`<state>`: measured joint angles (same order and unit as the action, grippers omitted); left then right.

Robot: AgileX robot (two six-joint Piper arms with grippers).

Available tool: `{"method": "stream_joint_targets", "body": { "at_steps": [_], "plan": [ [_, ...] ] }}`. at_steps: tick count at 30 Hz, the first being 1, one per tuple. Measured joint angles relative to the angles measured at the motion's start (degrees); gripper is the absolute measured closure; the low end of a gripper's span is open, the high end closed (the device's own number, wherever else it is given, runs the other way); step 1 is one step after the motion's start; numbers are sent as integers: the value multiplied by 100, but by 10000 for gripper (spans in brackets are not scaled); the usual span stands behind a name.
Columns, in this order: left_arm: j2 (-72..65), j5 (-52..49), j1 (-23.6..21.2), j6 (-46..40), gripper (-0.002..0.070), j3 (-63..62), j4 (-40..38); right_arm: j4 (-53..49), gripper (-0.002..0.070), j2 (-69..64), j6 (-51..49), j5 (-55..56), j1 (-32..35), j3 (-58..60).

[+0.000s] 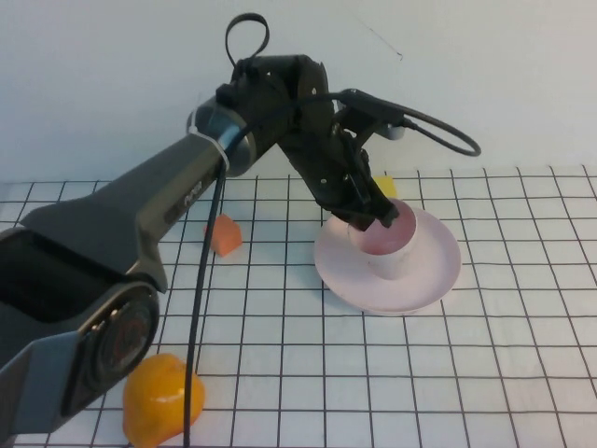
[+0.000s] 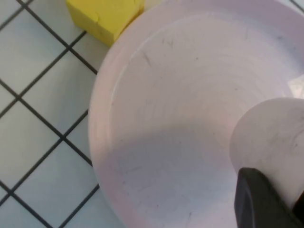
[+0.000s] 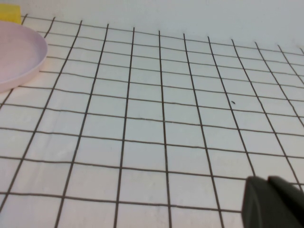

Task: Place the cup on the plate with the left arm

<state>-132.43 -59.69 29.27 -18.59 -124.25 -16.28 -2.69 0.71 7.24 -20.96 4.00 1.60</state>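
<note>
Cup stands upright on the plate, toward the plate's far left part, its pinker inside facing up. My left gripper is at the cup's rim, jaws clamped together on the rim's far-left edge.

Going left to right across the checked table in the high view:

- An orange rounded object lies at the near left, partly behind my left arm's black cable.
- My left arm reaches from the near left up and across to the plate, a silver band at its joint and cables looping above it.
- A small orange block sits on the table just beside the arm, well apart from the plate.
- A yellow block lies behind the plate's far edge, partly hidden by my left gripper. In the left wrist view the yellow block lies just beside the plate's rim; whether they touch I cannot tell.
- The plate rests flat on the table, right of centre.

The left wrist view shows the cup's pale side over the plate's floor, with one dark finger against it.

My right gripper appears only in the right wrist view as a dark tip over bare grid, well apart from the plate's edge. Its fingers are together.
</note>
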Motion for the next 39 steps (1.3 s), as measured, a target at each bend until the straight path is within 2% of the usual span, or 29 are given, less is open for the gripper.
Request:
{"method": "stream_joint_targets", "body": {
  "at_steps": [8,10,12,17,20,25,28,31,33,35,37,39],
  "plan": [
    [-329,90,52,-12,651,-205,355,0,678,0,0,0,0,0],
    [-329,95,52,-110,600,-205,364,0,678,0,0,0,0,0],
    [-329,95,52,-161,520,-205,301,0,678,0,0,0,0,0],
    [-329,199,52,-174,274,-205,208,0,678,0,0,0,0,0],
    [-209,224,52,-174,213,-205,288,0,678,0,0,0,0,0],
    [241,270,-16,-200,191,-205,452,0,678,0,0,0,0,0],
    [621,205,-152,-200,198,-205,618,0,678,0,0,0,0,0],
    [1022,93,-356,-174,266,-205,746,0,678,0,0,0,0,0],
    [1325,27,-500,-84,375,-205,822,0,678,0,0,0,0,0],
    [1703,-35,-661,-31,531,-205,895,0,678,0,0,0,0,0],
    [2073,-74,-801,-8,608,-205,960,0,678,0,0,0,0,0],
    [2505,-84,-934,4,644,-205,1082,0,678,0,0,0,0,0]
  ]
}}
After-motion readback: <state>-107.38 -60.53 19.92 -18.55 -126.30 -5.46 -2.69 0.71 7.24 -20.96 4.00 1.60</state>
